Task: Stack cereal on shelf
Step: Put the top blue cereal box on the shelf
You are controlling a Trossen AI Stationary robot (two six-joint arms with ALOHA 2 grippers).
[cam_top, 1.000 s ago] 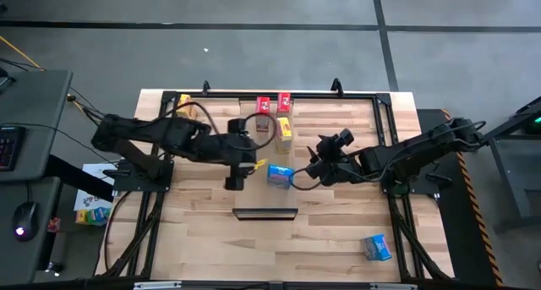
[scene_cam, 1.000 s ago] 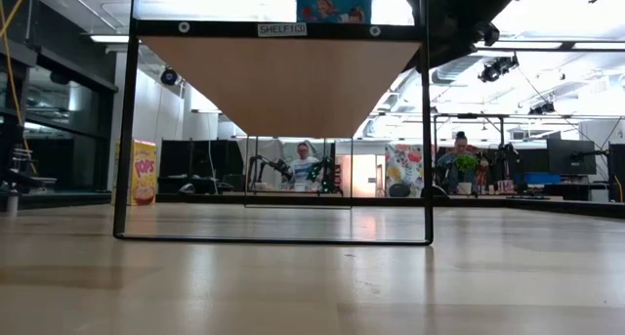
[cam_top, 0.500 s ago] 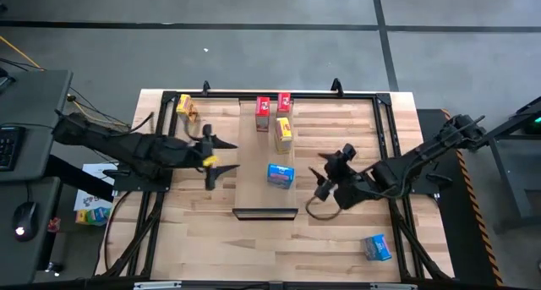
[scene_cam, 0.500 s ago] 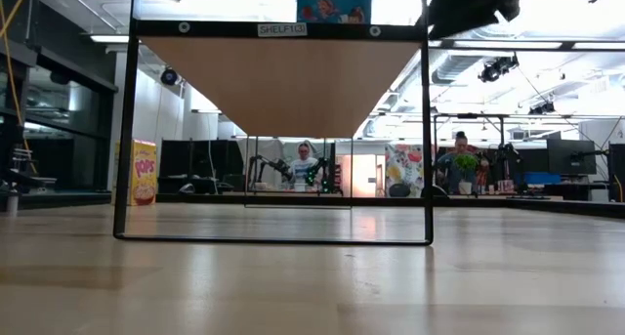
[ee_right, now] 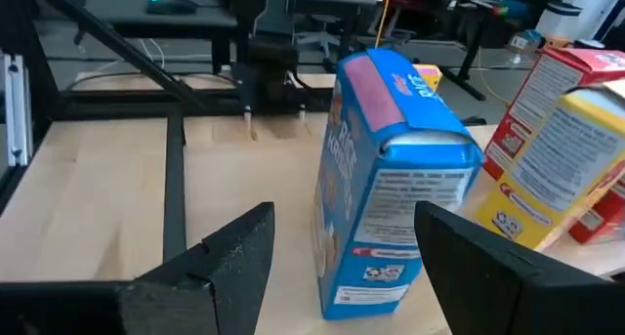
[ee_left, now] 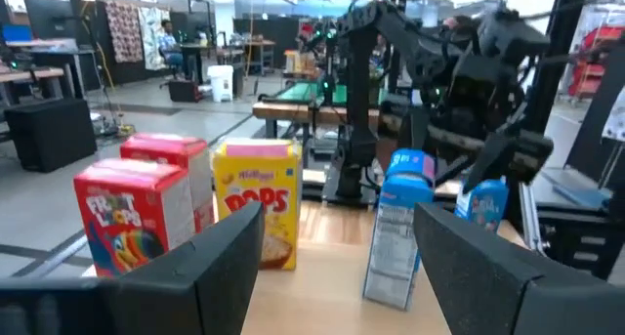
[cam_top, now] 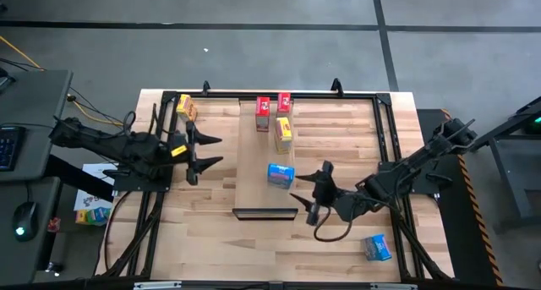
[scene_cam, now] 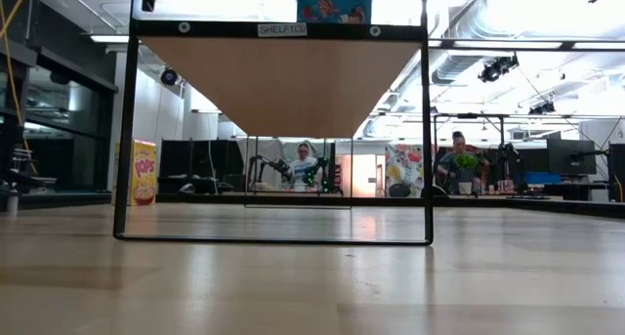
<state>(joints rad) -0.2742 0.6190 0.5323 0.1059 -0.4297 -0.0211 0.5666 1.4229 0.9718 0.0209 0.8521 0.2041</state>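
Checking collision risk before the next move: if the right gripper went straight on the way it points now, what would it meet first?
Most likely the blue cereal box standing on the shelf: it sits dead ahead between the open right gripper fingers, though depth is unclear.

A blue cardboard cereal box point(ee_right: 395, 179) stood upright on the long pale-wood shelf board point(cam_top: 256, 184) just beyond the right gripper's point(ee_right: 342, 262) spread fingers, with a yellow cardboard cereal box point(ee_right: 552, 174) beside it.
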